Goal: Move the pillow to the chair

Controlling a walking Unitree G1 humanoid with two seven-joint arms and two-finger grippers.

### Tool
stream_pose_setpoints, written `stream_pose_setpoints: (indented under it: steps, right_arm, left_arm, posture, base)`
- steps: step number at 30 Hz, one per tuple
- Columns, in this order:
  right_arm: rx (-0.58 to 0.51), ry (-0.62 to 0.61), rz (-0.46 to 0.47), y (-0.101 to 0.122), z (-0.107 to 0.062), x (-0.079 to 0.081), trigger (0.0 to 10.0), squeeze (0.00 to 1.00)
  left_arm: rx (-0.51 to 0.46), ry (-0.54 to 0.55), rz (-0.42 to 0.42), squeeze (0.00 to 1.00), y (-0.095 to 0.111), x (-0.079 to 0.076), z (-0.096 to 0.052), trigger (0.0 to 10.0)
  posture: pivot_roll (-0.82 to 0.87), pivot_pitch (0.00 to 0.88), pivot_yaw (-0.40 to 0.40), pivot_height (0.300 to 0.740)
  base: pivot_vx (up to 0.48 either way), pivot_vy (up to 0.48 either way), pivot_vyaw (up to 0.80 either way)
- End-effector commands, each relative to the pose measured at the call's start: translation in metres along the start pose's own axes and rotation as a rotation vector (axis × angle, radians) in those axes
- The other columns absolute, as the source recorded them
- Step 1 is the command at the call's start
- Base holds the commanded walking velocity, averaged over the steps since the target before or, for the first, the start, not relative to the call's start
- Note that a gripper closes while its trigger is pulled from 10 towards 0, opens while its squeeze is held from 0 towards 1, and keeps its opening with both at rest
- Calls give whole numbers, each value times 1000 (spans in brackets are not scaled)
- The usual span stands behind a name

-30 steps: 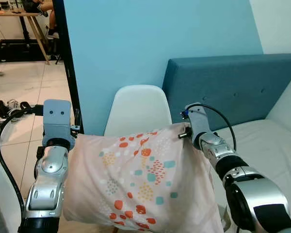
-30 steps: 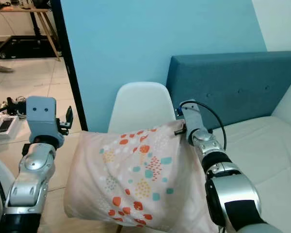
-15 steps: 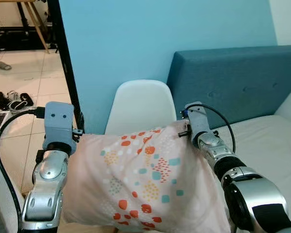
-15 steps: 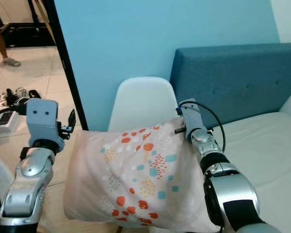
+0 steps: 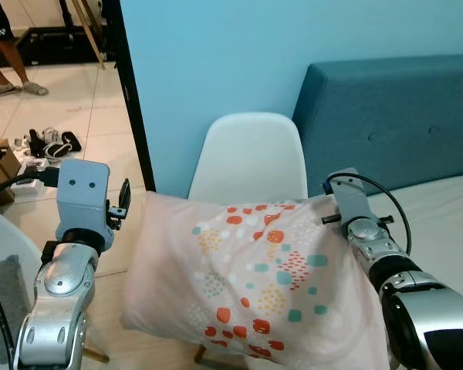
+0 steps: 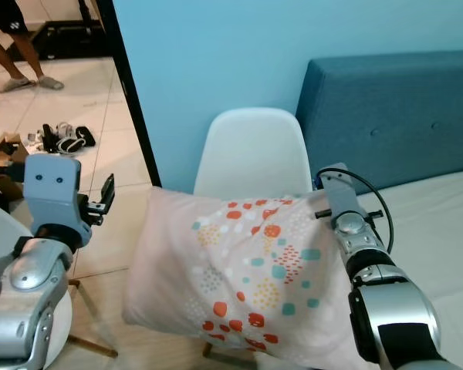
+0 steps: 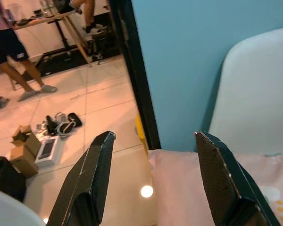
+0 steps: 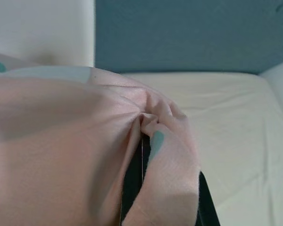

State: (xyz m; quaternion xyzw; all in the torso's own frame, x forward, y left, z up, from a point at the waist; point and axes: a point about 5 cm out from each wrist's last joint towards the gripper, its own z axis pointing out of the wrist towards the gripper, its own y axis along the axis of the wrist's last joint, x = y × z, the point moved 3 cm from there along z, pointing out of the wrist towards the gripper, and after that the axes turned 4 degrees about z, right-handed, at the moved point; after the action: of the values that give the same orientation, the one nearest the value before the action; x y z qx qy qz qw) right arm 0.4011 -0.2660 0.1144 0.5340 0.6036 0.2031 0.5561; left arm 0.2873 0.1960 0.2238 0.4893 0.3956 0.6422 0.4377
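Your right claw [image 8: 146,188] is clamped on the pillow [image 5: 255,285], with pink fabric bunched tightly around its black fingers [image 8: 132,183] at the pillow's 2 o'clock corner. Your left claw [image 7: 151,183] stands wide open; its two fingers [image 7: 96,174] are beside the pillow's 10 o'clock corner without touching it. The pillow hangs in the air just in front of the white chair [image 5: 251,154], covering its seat from your head camera. The blue headboard [image 5: 393,116] and the bed [image 5: 447,208] lie at 3 o'clock.
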Motion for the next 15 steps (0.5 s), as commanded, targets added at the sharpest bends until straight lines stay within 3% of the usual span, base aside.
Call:
stream_pose_setpoints:
  steps: [1, 4, 8, 10, 15]
  right_arm:
    - [5, -51, -20, -4, 1, -13, 10000, 0]
    - [-17, -110, 9, -1, 1, -28, 10000, 0]
    - [-32, -133, 24, 3, 1, -33, 10000, 0]
    - [-78, -159, 52, 16, 2, -40, 10000, 0]
    - [-174, -154, 63, 49, 1, -40, 10000, 0]
  left_arm:
    - [12, -10, 9, 0, 0, 2, -4, 10000]
    - [10, -15, 9, 0, 6, 5, -6, 10000]
    - [11, -16, 10, 0, 7, 6, -6, 10000]
    - [12, -12, 11, 0, 10, 8, -8, 10000]
    - [18, -8, 15, 0, 12, 11, -11, 10000]
  posture:
    - [113, 206, -28, 740]
    - [126, 219, -24, 740]
    - [127, 220, -24, 740]
    - [135, 236, -24, 740]
    - [144, 251, -21, 740]
  base:
    - [0, 0, 0]
    - [0, 0, 0]
    - [0, 0, 0]
    - [0, 0, 0]
    - [0, 0, 0]
